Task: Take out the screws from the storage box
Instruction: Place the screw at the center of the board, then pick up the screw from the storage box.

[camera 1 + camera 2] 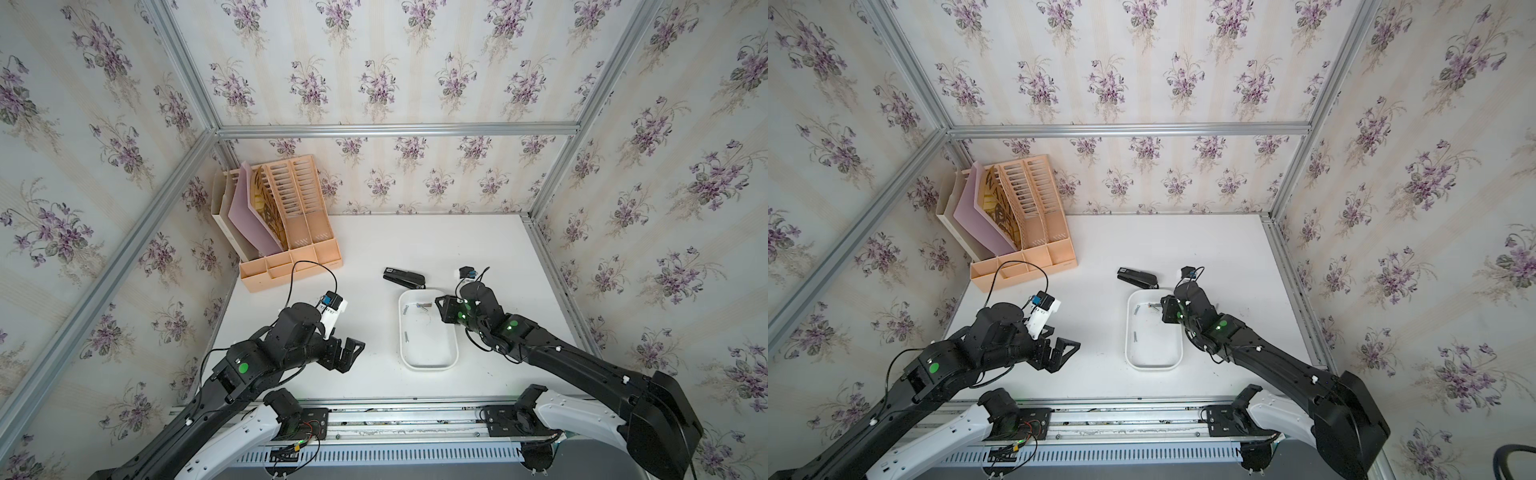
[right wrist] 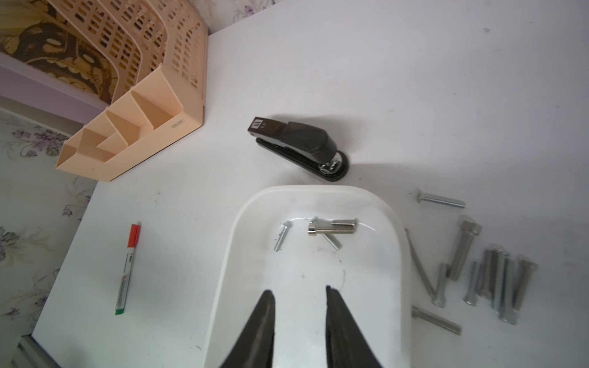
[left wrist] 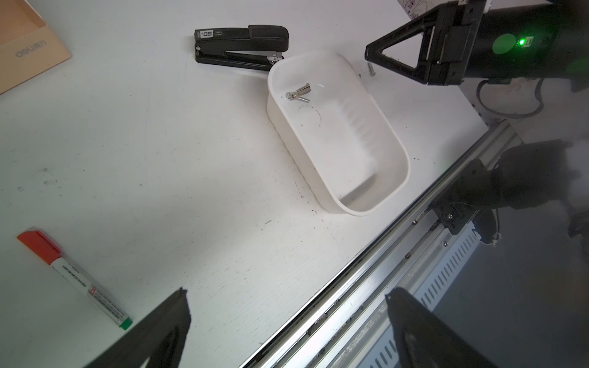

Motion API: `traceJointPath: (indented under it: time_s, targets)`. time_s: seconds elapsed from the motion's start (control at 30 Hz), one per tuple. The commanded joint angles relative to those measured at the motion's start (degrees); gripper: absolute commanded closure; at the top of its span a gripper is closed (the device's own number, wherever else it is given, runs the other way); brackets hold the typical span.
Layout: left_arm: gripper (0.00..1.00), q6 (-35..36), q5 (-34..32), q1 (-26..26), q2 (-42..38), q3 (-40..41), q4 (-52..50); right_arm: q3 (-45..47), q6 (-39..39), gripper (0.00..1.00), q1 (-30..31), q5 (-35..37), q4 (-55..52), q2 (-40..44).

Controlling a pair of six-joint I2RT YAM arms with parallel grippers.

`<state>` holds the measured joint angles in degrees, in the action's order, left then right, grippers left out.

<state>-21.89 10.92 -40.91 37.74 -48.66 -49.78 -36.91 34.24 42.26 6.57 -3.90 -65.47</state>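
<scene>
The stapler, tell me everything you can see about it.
The stapler is black and plastic-looking, with a shiny metal nose and a white label at its rear. It rests closed on its base on the white table, nose beside the storage box's far rim; contact is unclear. Nothing else touches it.

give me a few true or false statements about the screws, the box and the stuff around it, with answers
1. Screws lie inside the storage box. True.
2. The stapler sits in the storage box. False: it lies on the table outside the box, near one end.
3. A group of loose screws lies on the table beside the box. True.
4. The right gripper grips a screw. False: its jaws stand apart, empty, over the box.
5. The marker pen stands upright. False: it lies flat on the table.
</scene>
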Motion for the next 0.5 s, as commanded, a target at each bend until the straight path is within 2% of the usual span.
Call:
traceJointPath:
  time_s: [0.0, 0.1, 0.27, 0.47]
  targets:
    - [0.01, -0.17, 0.08, 0.04, -0.03, -0.18, 0.71, -2.83, -2.42, 0.77, 1.59, -1.86, 2.31, -6.11]
    - [0.01, -0.17, 0.12, 0.08, -0.04, -0.17, 0.70, -5.09, -2.12, 0.82, 1.74, -6.30, 3.21, -12.44]
    - [0.01, -0.04, 1.29, -0.02, 0.45, 0.03, 1.19, -8.12, -1.21, 0.74, 1.86, -10.93, 3.93, -20.67]
    - [0.01, 0.00, 1.65, 0.03, 0.10, -0.02, 1.27, -11.50, -0.01, 0.74, 2.04, -10.15, 1.94, -25.34]
